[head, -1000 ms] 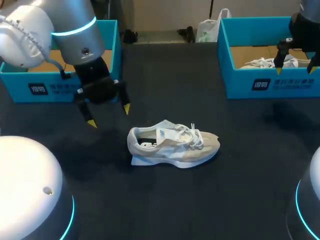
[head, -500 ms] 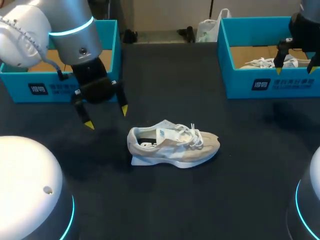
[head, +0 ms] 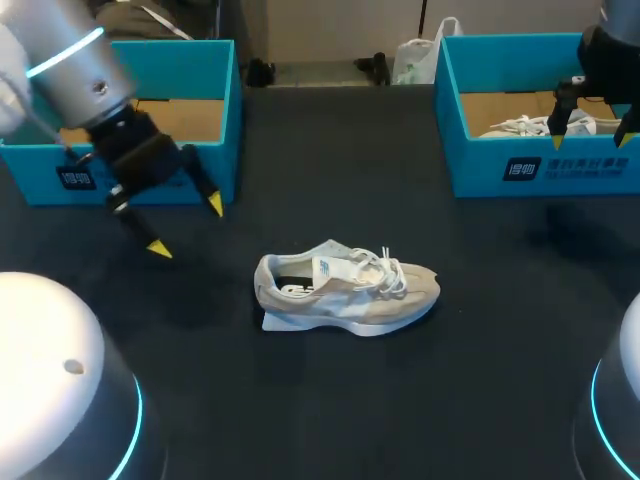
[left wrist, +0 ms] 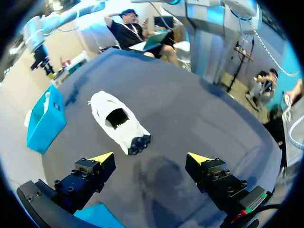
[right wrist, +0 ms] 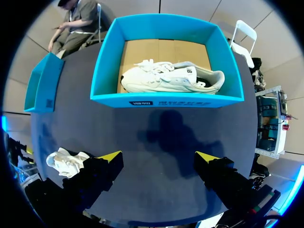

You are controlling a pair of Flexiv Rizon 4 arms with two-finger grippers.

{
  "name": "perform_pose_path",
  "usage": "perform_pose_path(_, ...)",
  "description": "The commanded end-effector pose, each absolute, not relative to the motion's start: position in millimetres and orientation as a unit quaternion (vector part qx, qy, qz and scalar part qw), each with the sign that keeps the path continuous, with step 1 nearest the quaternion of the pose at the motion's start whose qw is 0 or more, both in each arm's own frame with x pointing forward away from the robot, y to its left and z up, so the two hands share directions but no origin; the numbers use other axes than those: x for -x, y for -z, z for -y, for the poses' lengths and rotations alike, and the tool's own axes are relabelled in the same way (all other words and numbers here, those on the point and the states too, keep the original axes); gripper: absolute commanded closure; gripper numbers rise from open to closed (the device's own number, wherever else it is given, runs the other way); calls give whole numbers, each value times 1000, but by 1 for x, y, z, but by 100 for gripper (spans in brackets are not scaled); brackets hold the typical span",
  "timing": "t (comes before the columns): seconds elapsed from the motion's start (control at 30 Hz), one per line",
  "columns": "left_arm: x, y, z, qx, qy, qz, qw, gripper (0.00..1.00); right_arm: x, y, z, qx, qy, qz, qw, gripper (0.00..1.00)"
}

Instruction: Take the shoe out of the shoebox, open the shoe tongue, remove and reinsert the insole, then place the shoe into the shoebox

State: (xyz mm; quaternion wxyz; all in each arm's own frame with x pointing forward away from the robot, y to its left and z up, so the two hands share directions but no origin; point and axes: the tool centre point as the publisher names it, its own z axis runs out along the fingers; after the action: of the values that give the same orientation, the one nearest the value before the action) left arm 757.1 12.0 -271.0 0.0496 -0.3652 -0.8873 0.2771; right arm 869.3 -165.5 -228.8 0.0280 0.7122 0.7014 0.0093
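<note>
White shoe point(head: 345, 290) well apart from left shoebox point(head: 215, 70), right shoebox point(head: 480, 165) | left pincer point(head: 186, 227) spread, empty | right pincer point(head: 590, 140) spread, empty

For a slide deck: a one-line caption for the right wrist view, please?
Open right claw hovers over the dark table, facing a blue shoebox holding a white shoe.
</note>
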Motion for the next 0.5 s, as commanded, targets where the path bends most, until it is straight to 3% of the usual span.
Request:
perform_pose_path(0.03,-752,282,-29,303,-341,890,11,0,-869,229,165,-713,-9,-701,29,0)
perform_pose_path(0.5,-752,293,-43,180,-459,870,18,0,-869,229,165,-713,-9,-701,29,0)
